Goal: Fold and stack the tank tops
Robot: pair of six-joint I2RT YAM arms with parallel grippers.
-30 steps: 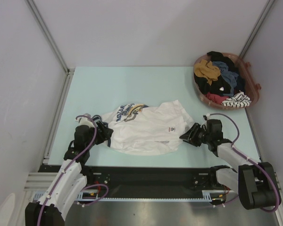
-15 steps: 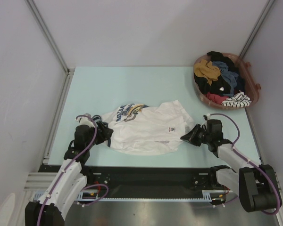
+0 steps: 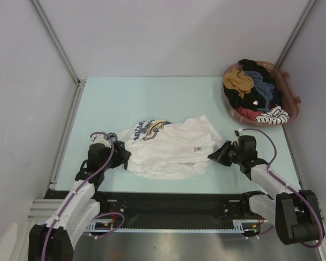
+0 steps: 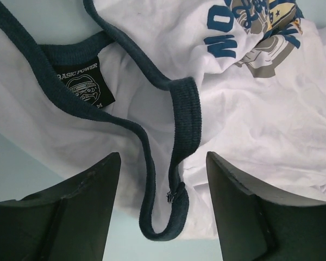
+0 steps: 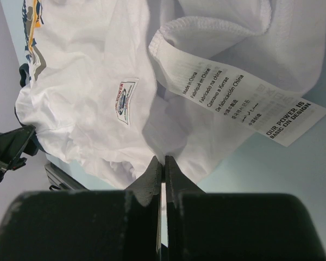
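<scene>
The white tank top (image 3: 168, 149) lies crumpled and spread across the near middle of the tabletop (image 3: 152, 98), between my two arms. Its printed graphic (image 3: 149, 128) faces up toward the far left.

My left tool (image 4: 163, 157) sits low at the top's left end with its jaws wide apart. From the left wrist I see the navy strap (image 4: 185, 109) looping down into the gap between the two fingers (image 4: 81, 201), touching neither. The black neck label (image 4: 84, 81) shows just beyond, inside the navy neckline.

My right tool (image 5: 163, 163) is at the top's right edge, fingers pressed together. A thin white sliver shows between them, which looks like the hem pinched there, though the view is too tight for me to be sure. Just past the tips lie a long white care label (image 5: 244, 103), sticking out from the seam, and a small woven patch (image 5: 125, 95) on the cloth.

At the far right corner stands a reddish basket (image 3: 291, 111) holding a jumble of clothes (image 3: 252, 92), well apart from both tools.
</scene>
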